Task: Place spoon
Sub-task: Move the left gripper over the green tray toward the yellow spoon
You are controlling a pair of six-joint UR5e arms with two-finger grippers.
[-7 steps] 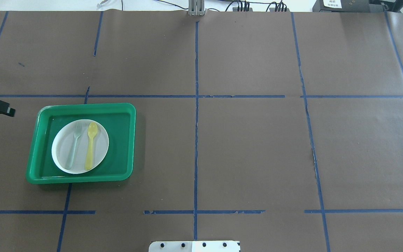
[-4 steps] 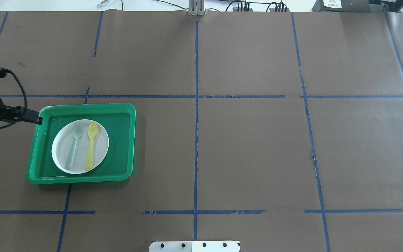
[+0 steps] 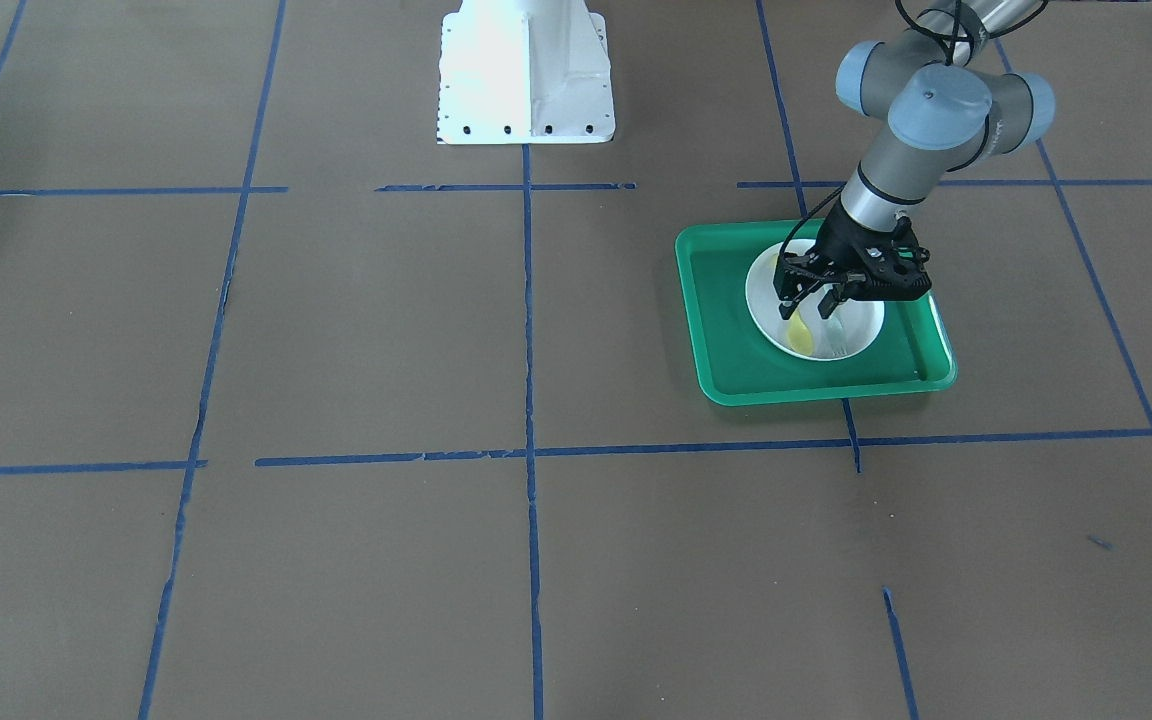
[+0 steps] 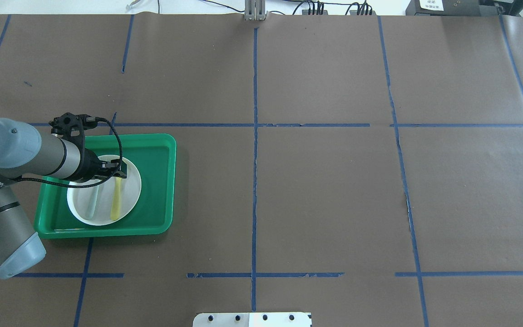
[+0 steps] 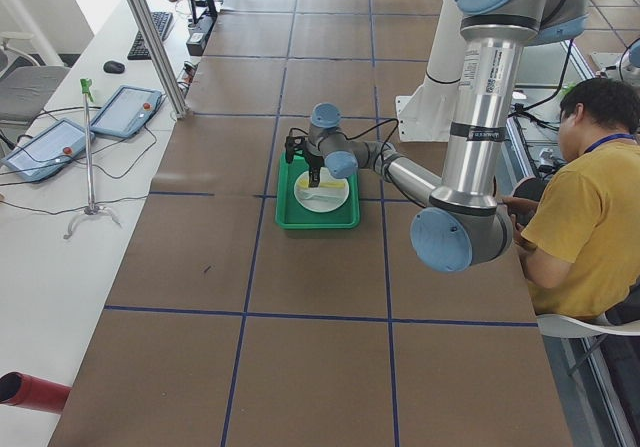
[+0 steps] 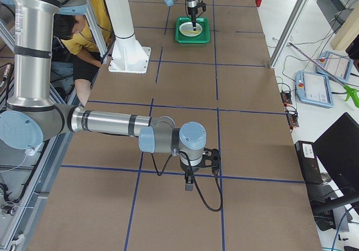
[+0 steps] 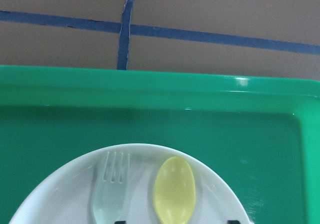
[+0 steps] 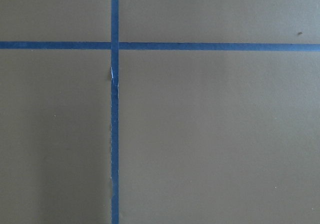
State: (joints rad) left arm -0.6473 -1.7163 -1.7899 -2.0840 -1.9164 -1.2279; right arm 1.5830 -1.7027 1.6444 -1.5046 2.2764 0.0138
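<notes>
Spoon lies on the white plate. The plate sits inside the green tray, on the left part of the brown-papered worktop, which is crossed by blue tape lines.

The pale grey-green fork shares the plate. It is just left of the spoon, roughly parallel and not touching. Tines and spoon bowl both point to the far side. From overhead, the left arm's wrist and its cable cover the far ends of both utensils, so only the handles show there.

Over the plate hangs the left gripper, pointing down above the spoon's bowl end. Its fingers are set wide and hold nothing. In the left wrist view the dark fingertips sit at the lower edge, one on either side of the bowl, the left one beside the fork's neck. Contact with the plate: cannot tell.

Far to the right, the right gripper hangs low over bare worktop near a tape crossing. It is seen only from the side, so its finger spacing cannot be told.

Spoon appearance: small, pale yellow plastic, oval bowl hollow side up, slim straight handle, shorter than the plate's width.
</notes>
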